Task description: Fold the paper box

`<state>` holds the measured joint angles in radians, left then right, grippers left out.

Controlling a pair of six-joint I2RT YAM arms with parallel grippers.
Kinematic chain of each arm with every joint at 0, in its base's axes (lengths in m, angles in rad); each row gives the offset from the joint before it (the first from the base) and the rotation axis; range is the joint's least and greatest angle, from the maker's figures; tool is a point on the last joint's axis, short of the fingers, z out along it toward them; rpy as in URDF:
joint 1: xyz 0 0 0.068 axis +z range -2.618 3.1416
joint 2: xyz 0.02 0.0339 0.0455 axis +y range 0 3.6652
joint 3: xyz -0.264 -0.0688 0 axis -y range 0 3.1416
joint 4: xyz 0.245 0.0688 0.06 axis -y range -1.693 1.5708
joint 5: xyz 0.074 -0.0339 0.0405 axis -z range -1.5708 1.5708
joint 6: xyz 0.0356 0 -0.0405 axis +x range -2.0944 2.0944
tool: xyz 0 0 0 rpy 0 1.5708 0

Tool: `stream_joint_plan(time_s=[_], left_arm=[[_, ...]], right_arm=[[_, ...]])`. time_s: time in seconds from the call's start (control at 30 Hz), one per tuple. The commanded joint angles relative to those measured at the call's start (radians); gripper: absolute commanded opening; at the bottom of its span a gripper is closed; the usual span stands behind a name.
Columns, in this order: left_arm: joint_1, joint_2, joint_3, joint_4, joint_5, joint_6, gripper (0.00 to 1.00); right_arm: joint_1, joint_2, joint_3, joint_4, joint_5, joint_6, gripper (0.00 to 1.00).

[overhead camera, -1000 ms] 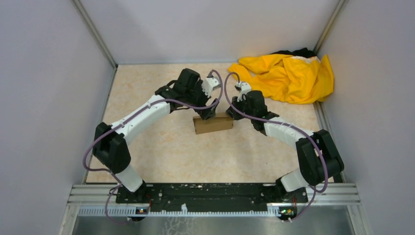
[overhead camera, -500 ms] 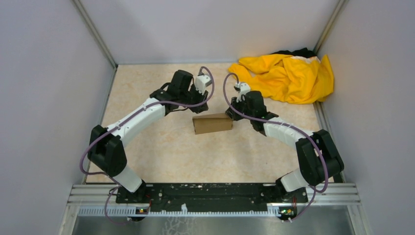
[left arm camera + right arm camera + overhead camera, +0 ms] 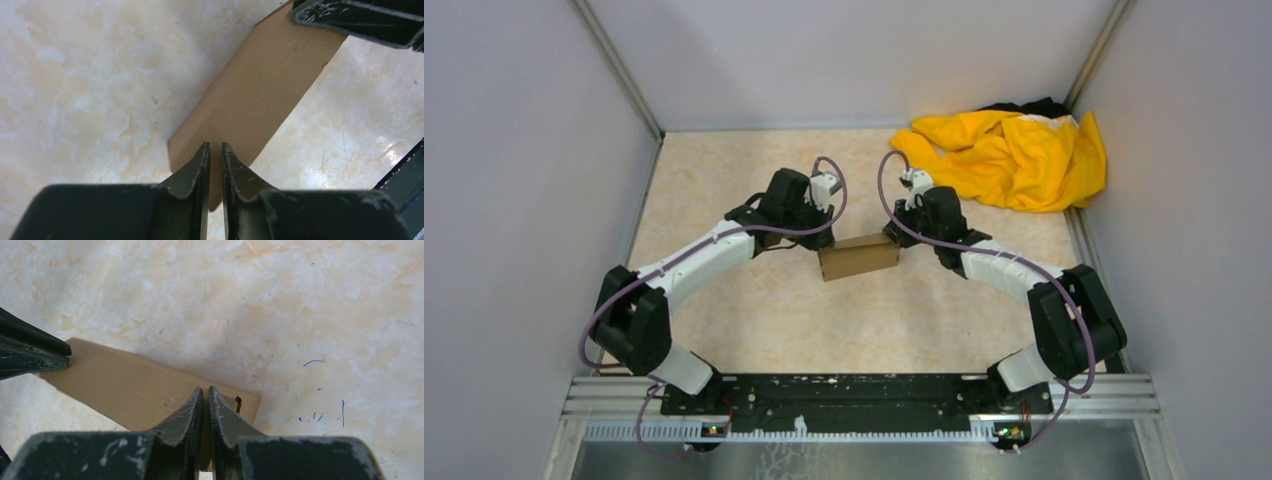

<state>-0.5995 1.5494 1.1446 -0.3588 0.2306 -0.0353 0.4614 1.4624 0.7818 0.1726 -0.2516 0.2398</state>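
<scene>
paper box [image 3: 859, 256] sits in the middle of the table [image 3: 764, 320]. It looks like a closed brown carton, long side running across between the arms.

left gripper [image 3: 215, 145] is at the box's left end. Fingers are drawn nearly together with a thin slit between them, tips over the end corner. Can't tell if any cardboard is in the slit.

right gripper [image 3: 206, 388] is at the right end, fingers clenched the same way. Tips are on or just above the top face near the end edge; contact unclear.

My read: folding looks mostly done, and this step is end-flap tuck / squaring up.

To do it well:
- Use the closed tips as pushers.
- Press both ends inward together so the box doesn't slide or yaw.
- Push low and along the long axis, not down on the top face, since thin board will likely dent.
- Back off if an end bows.

yellow cloth [image 3: 1009, 155] is in the far right corner, well apart, not a factor.
</scene>
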Motion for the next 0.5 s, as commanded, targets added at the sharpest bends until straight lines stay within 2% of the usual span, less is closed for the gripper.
stream_joint_plan(time_s=[0.0, 0.3, 0.47], left_arm=[[-0.003, -0.065, -0.084, 0.052, -0.068, -0.085, 0.19], [-0.005, -0.074, -0.148, 0.105, -0.133, -0.133, 0.16], [-0.004, -0.103, -0.087, 0.079, -0.174, -0.112, 0.21]], right_arm=[[0.029, 0.036, -0.039, -0.143, 0.006, 0.003, 0.09], [0.039, 0.049, -0.056, -0.122, 0.013, 0.017, 0.09], [0.039, 0.015, -0.058, -0.122, 0.03, 0.019, 0.09]])
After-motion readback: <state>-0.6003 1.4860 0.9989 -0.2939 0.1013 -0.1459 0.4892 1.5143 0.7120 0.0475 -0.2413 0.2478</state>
